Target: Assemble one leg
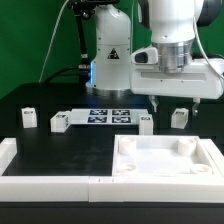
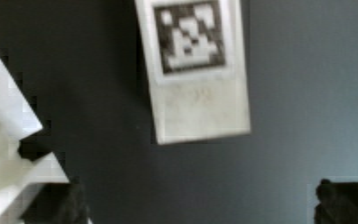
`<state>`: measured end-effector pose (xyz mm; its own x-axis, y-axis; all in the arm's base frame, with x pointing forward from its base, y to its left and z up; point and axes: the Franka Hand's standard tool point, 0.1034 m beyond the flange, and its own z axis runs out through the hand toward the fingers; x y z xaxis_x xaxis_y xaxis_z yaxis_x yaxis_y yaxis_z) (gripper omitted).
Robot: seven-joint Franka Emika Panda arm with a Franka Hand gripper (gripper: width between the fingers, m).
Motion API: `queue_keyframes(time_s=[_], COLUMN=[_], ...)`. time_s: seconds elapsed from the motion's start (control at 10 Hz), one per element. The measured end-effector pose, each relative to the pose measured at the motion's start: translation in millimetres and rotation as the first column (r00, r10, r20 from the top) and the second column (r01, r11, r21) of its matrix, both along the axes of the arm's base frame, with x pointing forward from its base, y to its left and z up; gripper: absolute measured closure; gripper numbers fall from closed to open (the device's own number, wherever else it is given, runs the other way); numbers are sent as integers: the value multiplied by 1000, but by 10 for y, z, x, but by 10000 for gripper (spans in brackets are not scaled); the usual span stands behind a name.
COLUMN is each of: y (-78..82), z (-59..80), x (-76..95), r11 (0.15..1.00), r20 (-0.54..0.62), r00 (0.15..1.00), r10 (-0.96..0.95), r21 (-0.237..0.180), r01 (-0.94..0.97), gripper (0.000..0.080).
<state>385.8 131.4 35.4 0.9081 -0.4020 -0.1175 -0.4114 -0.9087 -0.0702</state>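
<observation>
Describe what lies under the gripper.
Bare black table and one white leg, its tag facing the wrist camera. The open gripper holds nothing. The leg's other faces and the table beneath it are covered.

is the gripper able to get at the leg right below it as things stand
Probably yes: the gripper hangs open above the leg, with nothing between them. The other legs and the tray stand apart from it.
</observation>
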Motion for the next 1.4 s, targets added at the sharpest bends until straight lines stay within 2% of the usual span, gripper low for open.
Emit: queue_keyframes(time_s=[0.2,0.3,0.4,0.6,0.7,0.8,1.1,1.3,1.4], y=[18,-37,-62,-94,-75,-28,82,51,61], z=[-4,-11,0,-8,-56,-63,-58,-117,-183], x=[-10,-76,-24,-60,-90,-187,-298,-312,-290], r11=[1000,997,997,990,988,983,965,951,952], r20=[8,-98,-153,-325,-380,-477,-702,-787,-779], r00=[1000,993,986,939,917,868,680,562,575], r10=[25,69,69,113,119,141,213,254,249], r21=[2,29,53,122,139,170,262,309,305], r01=[-25,-67,-62,-77,-70,-66,-32,2,2], gripper=[150,150,150,150,150,150,150,150,150])
